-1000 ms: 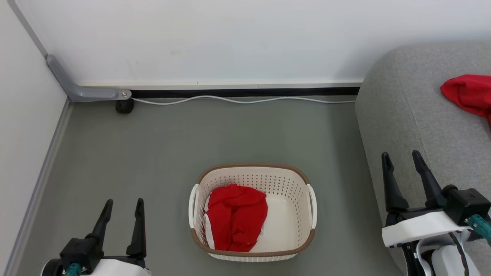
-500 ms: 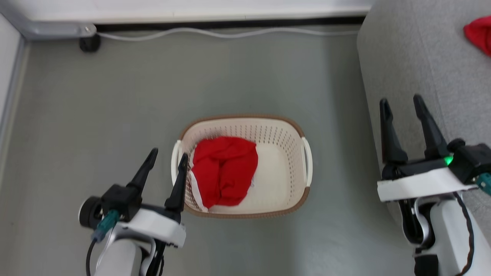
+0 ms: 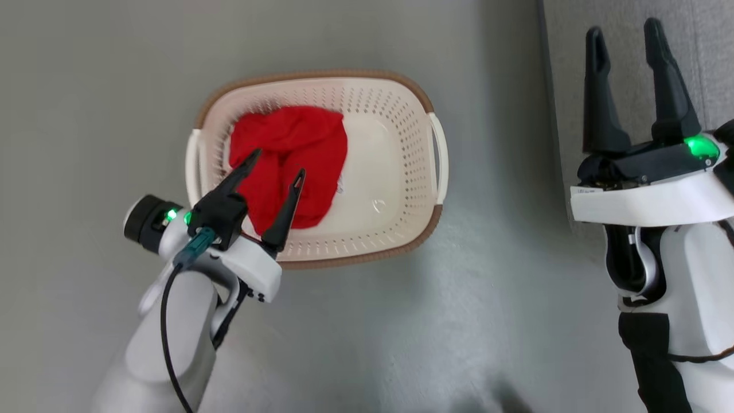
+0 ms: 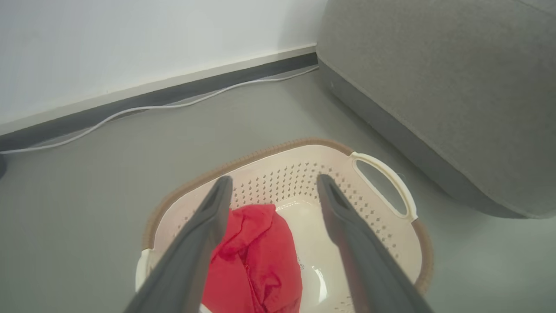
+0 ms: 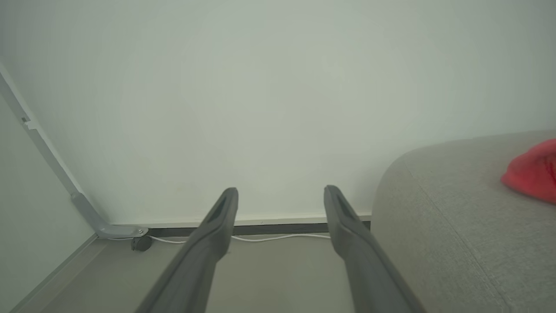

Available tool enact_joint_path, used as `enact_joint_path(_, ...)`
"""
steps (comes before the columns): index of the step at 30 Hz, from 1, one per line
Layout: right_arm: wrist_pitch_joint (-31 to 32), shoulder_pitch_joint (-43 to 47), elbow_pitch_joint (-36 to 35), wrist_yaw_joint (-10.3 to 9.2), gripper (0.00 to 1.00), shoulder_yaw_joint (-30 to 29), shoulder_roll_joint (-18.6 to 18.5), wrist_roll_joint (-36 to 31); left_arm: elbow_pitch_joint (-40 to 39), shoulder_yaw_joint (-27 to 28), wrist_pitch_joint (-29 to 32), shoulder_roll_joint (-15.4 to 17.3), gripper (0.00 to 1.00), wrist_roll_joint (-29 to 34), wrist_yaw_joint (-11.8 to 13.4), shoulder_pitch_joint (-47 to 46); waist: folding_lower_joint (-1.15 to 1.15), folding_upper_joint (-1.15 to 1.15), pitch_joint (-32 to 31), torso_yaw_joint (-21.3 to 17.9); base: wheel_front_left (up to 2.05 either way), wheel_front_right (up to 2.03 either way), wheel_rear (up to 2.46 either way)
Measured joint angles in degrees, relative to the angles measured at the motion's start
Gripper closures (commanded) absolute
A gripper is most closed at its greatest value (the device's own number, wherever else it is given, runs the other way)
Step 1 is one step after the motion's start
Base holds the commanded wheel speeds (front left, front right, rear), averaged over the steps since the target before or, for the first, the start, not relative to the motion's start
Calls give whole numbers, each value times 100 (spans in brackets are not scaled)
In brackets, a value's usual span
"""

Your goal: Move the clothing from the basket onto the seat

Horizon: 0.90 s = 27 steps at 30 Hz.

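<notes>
A crumpled red piece of clothing lies in the left half of the cream basket on the floor. My left gripper hovers open over the basket's near-left part, its fingers above the garment and nothing between them. At the right, my right gripper stands open and empty over the grey seat. A second red piece of clothing lies on the seat at the right edge of the right wrist view.
Grey floor surrounds the basket. A white wall with a dark baseboard and a white cable runs behind it. A grey bracket with a black caster stands in the left corner.
The head camera has tilted down, so the whole picture has shifted. My left arm has reached forward and right, from beside the basket to above the red clothing. Both grippers stayed open.
</notes>
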Motion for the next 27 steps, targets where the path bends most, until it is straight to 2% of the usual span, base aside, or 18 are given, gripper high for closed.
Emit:
enact_joint_path(4, 0, -151, -53, 0, 0, 68, -1, 164, 701, -420, 1, 276, 0, 113, 0, -623, 0, 0, 413, -196, 0, 0, 0)
enact_joint_path(11, 0, -244, -133, 0, 0, 243, 4, 452, 2158, -757, 35, 578, 0, 471, 0, -1588, 0, 0, 938, -624, 0, 0, 0)
enact_joint_path(19, 0, -250, -181, 0, 0, 356, 8, 677, 3243, -1213, 428, 615, 0, 1074, 158, -2620, 0, 0, 1368, -974, 0, 0, 0)
enact_joint_path(27, 0, -355, -249, 0, 0, 521, 12, 826, 3861, -1561, 769, 619, 0, 1439, 419, -3214, 0, 0, 1606, -1134, 0, 0, 0)
